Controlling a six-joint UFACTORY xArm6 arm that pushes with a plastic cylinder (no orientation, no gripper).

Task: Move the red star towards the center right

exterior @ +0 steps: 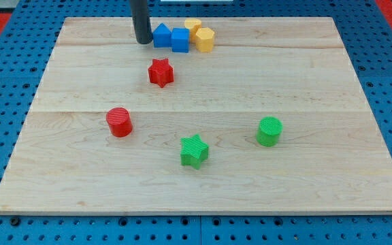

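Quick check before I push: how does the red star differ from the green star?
The red star is red and lies near the view's top, just below my tip; the green star is green, lies toward the view's bottom and looks larger in the picture. Both are star-shaped blocks lying flat on the wooden board, touching nothing.

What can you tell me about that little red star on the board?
The red star is a small, chunky star-shaped block, seemingly plastic, with a ridged top face. It lies flat on the wooden board, in the upper middle part of the view. Nothing touches it: my tip stands apart from it, toward the view's top and slightly left, and the blue blocks sit farther up.
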